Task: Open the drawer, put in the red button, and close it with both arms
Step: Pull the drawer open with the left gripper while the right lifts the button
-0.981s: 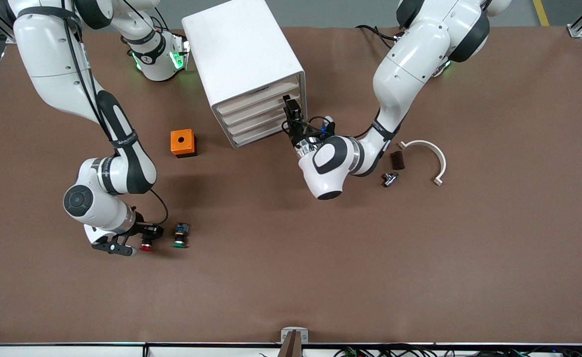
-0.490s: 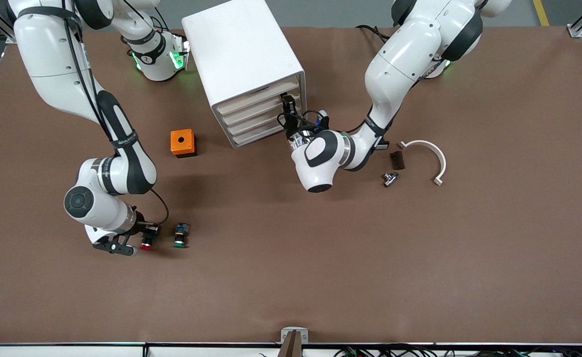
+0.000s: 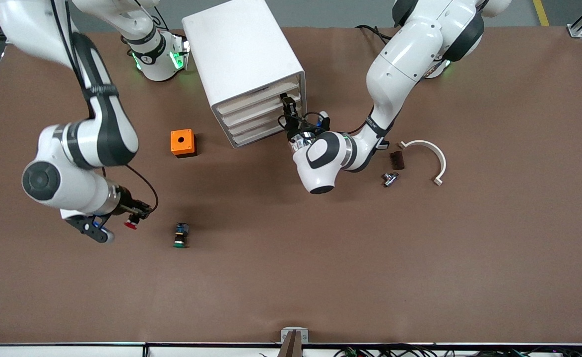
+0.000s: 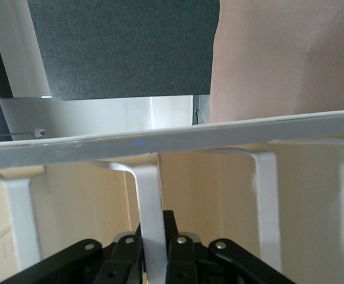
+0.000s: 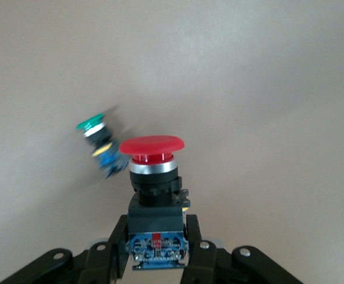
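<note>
The right gripper (image 3: 133,219) is up in the air over the bare table (image 3: 320,277), toward the right arm's end. Its fingers (image 5: 198,260) are clamped on the black-and-blue body of the red button (image 5: 154,195), and the red cap points away from the wrist. In the front view the button shows as a small red dot at the tip of the gripper (image 3: 131,225). The green button (image 3: 180,236) lies on the table by itself, near the spot under the right gripper but apart from it. It also shows in the right wrist view (image 5: 101,145). The orange box (image 3: 182,143) sits farther from the front camera than the green button, beside the cabinet (image 3: 241,64). The left gripper (image 3: 289,110) is at the front of the cabinet, up against the drawers (image 3: 256,111). In the left wrist view its fingers (image 4: 127,260) are closed on a thin white handle strip (image 4: 149,219) of a drawer. The drawers all look pushed in. Toward the left arm's end lie a white curved piece (image 3: 440,154), a small dark block (image 3: 397,160) and a small metal part (image 3: 389,178).
</note>
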Tool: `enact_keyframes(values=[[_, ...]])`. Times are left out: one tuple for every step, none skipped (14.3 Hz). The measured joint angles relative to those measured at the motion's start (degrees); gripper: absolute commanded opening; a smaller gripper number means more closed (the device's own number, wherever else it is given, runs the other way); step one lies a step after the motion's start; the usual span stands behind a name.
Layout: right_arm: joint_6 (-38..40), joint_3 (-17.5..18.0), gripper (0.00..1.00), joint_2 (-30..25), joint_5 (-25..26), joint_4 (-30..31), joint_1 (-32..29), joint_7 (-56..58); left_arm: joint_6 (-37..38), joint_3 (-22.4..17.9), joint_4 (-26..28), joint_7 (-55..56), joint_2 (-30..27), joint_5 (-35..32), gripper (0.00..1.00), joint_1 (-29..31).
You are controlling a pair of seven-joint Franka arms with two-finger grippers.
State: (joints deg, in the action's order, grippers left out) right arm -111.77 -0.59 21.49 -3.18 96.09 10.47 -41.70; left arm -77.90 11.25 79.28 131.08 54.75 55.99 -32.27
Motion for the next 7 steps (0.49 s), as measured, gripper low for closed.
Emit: enact_keyframes(values=[[1.9,0.1,0.0,-2.4,0.0,0.2,2.1,-5.6,0.0,-0.1,0.0,0.0,0.0,0.5,0.12,0.9],[3.6,0.2,0.0,-4.5,0.0,0.4,4.4,-11.5,0.0,-0.2,0.0,0.0,0.0,1.0,0.12,1.9],[5.3,0.2,0.0,-6.2,-0.1,0.7,6.8,-17.0,0.0,-0.2,-0.1,0.0,0.0,1.4,0.12,3.1],[6.5,0.3,0.0,-7.5,-0.1,1.0,9.2,-21.9,0.0,-0.2,-0.1,0.0,0.0,1.6,0.13,4.2],[7.1,0.3,0.0,-8.4,-0.1,1.3,11.7,-26.7,0.0,-0.2,-0.1,0.0,0.0,1.7,0.13,5.3],[7.2,0.4,0.0,-9.0,-0.2,1.6,13.9,-31.1,0.0,-0.3,-0.2,0.0,0.0,1.8,0.14,6.4],[7.1,0.4,0.0,-9.2,-0.7,2.0,15.8,-35.0,0.0,-0.3,-0.2,0.0,0.0,1.9,0.15,7.4]])
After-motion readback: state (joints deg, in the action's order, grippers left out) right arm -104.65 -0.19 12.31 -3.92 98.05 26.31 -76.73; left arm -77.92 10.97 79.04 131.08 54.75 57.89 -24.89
